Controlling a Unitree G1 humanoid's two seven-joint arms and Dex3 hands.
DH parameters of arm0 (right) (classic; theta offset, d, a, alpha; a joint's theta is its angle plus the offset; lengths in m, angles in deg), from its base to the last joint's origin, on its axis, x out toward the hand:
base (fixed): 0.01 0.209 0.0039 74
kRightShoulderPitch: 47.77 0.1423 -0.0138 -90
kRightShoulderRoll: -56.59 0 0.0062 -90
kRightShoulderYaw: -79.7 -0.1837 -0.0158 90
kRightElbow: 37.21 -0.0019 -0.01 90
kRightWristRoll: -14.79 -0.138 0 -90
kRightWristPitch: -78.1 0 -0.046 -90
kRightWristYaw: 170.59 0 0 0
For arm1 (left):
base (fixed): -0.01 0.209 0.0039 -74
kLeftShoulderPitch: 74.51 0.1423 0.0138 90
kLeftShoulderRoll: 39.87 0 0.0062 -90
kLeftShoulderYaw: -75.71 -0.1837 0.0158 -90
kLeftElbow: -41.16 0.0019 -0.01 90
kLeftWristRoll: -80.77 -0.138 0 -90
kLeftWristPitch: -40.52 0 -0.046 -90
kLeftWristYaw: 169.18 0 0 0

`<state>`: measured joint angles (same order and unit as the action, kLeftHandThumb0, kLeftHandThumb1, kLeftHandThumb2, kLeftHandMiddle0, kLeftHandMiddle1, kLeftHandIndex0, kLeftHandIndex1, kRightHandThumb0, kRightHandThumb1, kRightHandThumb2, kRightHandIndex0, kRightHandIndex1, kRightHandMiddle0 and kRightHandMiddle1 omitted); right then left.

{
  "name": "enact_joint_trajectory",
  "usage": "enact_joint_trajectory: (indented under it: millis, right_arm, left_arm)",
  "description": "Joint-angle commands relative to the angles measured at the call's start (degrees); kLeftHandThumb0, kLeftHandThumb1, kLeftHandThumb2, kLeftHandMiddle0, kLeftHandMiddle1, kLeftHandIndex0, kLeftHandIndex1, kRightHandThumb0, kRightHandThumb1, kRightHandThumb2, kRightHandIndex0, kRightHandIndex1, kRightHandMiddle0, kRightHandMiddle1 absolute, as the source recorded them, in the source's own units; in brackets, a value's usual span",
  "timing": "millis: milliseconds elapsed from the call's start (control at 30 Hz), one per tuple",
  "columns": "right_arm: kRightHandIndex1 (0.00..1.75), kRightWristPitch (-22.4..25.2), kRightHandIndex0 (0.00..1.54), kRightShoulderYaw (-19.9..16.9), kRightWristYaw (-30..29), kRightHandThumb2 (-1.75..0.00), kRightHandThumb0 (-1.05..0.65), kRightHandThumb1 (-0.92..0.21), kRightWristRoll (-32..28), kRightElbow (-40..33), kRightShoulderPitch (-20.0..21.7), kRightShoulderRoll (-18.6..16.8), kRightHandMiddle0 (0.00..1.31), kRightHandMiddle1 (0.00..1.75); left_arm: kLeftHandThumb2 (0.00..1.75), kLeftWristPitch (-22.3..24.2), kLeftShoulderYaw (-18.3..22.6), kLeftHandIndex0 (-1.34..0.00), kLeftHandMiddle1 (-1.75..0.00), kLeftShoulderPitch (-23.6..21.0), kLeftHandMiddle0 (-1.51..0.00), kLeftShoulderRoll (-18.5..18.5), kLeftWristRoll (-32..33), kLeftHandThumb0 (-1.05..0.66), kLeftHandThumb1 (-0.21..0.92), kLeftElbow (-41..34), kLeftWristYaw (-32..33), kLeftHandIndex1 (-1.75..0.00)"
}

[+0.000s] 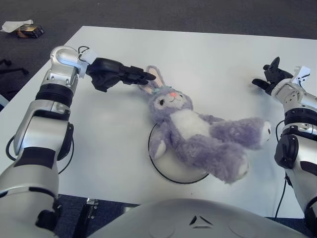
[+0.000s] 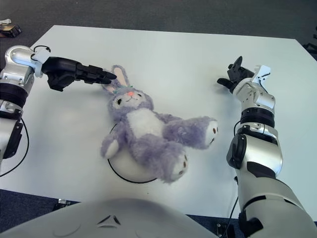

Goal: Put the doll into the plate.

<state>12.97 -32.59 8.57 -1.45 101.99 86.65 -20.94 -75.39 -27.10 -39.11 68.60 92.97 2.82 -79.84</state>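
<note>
— Was any writing or brand legible anywhere?

— None could be read; the one mark showing was a small triangular emblem on the robot's chest, too small to make out.

— How many of each thing were there?

— One doll, a purple plush rabbit, one white plate with a dark rim, one white table, and two hands.

— Where was the doll?

— It lay on its back across the plate, body over most of it, legs spilling off toward the right hand's side. Its ears reached up beside the fingertips of the left hand.

— And that hand's state?

— Fingers stretched out straight toward the ears, gripping nothing. Whether the tips touched an ear could not be told.

— The right hand?

— Well apart from the doll, above the table's far right part, fingers spread, holding nothing.

— Did the views differ?

— The left eye showed a small box with white paper on the floor beyond the left arm; the right eye cut most of it off, but showed the table's right edge.
</note>
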Motion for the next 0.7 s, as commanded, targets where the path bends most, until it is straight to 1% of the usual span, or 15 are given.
enact_joint_trajectory:
  millis: [0,33,67,100,167,200,233,267,300,333,400,433,467,567,667]
  right_arm:
    - [1.75,-0.2,0.4,0.7,-0.1,-0.89,-0.7,-0.92,0.6,-0.2,-2.4,-2.2,0.0,1.71]
    - [1.75,-0.8,0.4,0.9,-0.1,-0.89,-0.7,-0.92,0.7,-0.7,-2.9,-2.8,0.0,1.72]
    - [1.75,-1.1,0.4,1.1,-0.1,-0.9,-0.7,-0.92,0.8,-0.9,-3.2,-3.2,0.0,1.73]
    - [1.75,-1.4,0.4,1.2,-0.4,-0.9,-0.7,-0.92,0.9,-1.4,-3.5,-3.6,0.0,1.73]
    - [1.75,-2.3,0.4,1.5,-0.8,-0.9,-0.69,-0.92,1.1,-2.3,-4.2,-4.4,0.03,1.74]
    - [1.75,-2.6,0.4,1.6,-0.9,-0.9,-0.68,-0.92,1.2,-2.5,-4.3,-4.5,0.05,1.74]
    - [1.75,-3.1,0.41,1.7,-0.9,-0.91,-0.68,-0.92,1.3,-2.9,-4.6,-4.8,0.06,1.74]
    - [1.75,-3.6,0.41,2.2,-0.9,-0.91,-0.68,-0.92,1.5,-4.6,-5.7,-5.7,0.07,1.74]
    - [1.75,-4.1,0.41,2.5,-1.0,-0.9,-0.67,-0.92,1.6,-5.9,-6.5,-6.3,0.12,1.74]
    - [1.75,-4.3,0.42,2.8,-1.1,-0.9,-0.66,-0.92,1.7,-6.8,-7.1,-6.8,0.15,1.75]
    - [1.75,-4.3,0.43,3.1,-1.3,-0.9,-0.65,-0.92,1.7,-8.8,-8.1,-7.5,0.18,1.75]
    - [1.75,-4.0,0.43,3.6,-1.6,-0.9,-0.64,-0.92,1.7,-10.9,-9.0,-8.3,0.2,1.75]
    - [1.75,-4.1,0.44,3.9,-1.6,-0.9,-0.63,-0.92,1.7,-12.4,-9.8,-8.8,0.23,1.75]
    - [1.75,-4.6,0.47,4.5,-1.5,-0.65,-0.45,-0.91,1.7,-14.6,-11.1,-9.7,0.22,1.75]
    - [1.75,-5.0,0.51,5.1,-2.0,-0.57,-0.39,-0.92,1.7,-16.4,-12.2,-10.8,0.21,1.75]
  left_arm:
    - [0.93,12.5,16.3,0.0,-0.06,5.5,-0.09,-12.7,15.6,-1.05,0.92,3.5,19.6,-0.23]
    - [0.8,15.8,21.0,0.0,-0.18,6.8,-0.13,-16.6,19.9,-1.05,0.92,4.8,26.1,-0.34]
    - [0.72,17.6,23.4,0.0,-0.29,7.4,-0.14,-18.6,22.0,-1.05,0.92,5.3,29.7,-0.4]
    - [0.69,17.0,23.6,0.0,-0.33,6.7,-0.14,-19.1,21.4,-1.05,0.92,6.1,31.3,-0.43]
    - [0.64,15.1,23.8,0.0,-0.52,7.2,-0.17,-19.9,20.6,-1.05,0.92,5.2,34.5,-0.58]
    - [0.62,14.7,23.9,0.0,-0.65,7.5,-0.2,-20.2,20.4,-1.04,0.92,4.6,35.4,-0.72]
    - [0.61,13.1,24.0,0.0,-0.73,8.1,-0.21,-20.7,19.6,-1.04,0.92,3.8,37.6,-0.8]
    - [0.62,9.6,23.8,0.0,-0.78,10.0,-0.24,-21.7,17.6,-1.02,0.92,2.6,41.6,-0.9]
    - [0.66,7.0,23.7,-0.04,-0.95,11.5,-0.29,-22.4,16.2,-0.97,0.92,1.6,44.6,-1.1]
    - [0.69,5.5,23.7,-0.07,-1.06,12.5,-0.33,-22.9,15.2,-0.94,0.92,0.9,46.5,-1.23]
    - [0.72,4.6,23.7,-0.11,-1.18,13.5,-0.36,-23.5,13.7,-0.9,0.92,-0.2,49.3,-1.36]
    - [0.73,4.6,23.7,-0.13,-1.23,13.5,-0.38,-23.6,12.7,-0.88,0.92,-0.6,51.7,-1.41]
    - [0.74,4.3,23.6,-0.18,-1.31,13.8,-0.41,-23.9,11.3,-0.85,0.92,-1.0,55.0,-1.52]
    - [0.76,3.4,23.1,-0.35,-1.57,14.5,-0.53,-24.6,8.1,-0.75,0.92,-1.4,61.4,-1.67]
    - [0.78,1.8,22.7,-0.46,-1.69,14.5,-0.65,-25.3,6.1,-0.68,0.92,1.5,65.3,-1.72]
